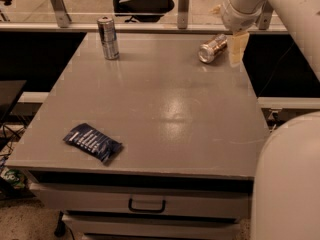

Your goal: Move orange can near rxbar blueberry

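Observation:
The orange can [212, 48] lies on its side near the table's far right edge, its silver end facing front-left. My gripper [227, 34] hangs from the white arm at the far right, just right of and above the can. One pale fingertip [236, 50] points down beside the can's right end, and the other shows behind the can, so the jaws stand apart and hold nothing. The rxbar blueberry [92, 143], a flat dark blue wrapper with white text, lies at the table's front left, far from the can.
A taller silver-and-blue can [108, 38] stands upright at the far left of the grey table [165, 114]. A glass rail with metal posts [183, 6] runs behind the table. My white robot body [287, 179] fills the lower right. A drawer handle [147, 204] is below the front edge.

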### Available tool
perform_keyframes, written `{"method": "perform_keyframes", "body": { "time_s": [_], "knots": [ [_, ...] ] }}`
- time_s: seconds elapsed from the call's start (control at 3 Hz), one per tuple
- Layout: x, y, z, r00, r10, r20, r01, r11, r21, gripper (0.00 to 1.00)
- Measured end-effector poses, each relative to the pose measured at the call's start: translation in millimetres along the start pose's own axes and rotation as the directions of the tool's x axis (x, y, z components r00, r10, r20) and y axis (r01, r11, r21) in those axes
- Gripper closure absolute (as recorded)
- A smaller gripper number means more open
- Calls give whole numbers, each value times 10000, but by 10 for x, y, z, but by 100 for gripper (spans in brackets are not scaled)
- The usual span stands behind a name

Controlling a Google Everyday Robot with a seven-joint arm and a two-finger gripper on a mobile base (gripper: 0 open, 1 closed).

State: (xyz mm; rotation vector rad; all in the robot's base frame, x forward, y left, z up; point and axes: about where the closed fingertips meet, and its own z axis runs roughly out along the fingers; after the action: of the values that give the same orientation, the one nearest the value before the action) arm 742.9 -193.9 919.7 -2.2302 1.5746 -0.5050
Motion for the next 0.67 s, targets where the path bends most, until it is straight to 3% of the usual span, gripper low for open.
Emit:
{"method": "perform_keyframes", "body": {
  "time_s": [0.33,0.67],
  "knots": [
    [-28,61,68,9871,-1466,-639,1485,9886,250,0],
    [-85,107,127,9539,-2820,-1027,2841,9588,61,0]
  ]
}}
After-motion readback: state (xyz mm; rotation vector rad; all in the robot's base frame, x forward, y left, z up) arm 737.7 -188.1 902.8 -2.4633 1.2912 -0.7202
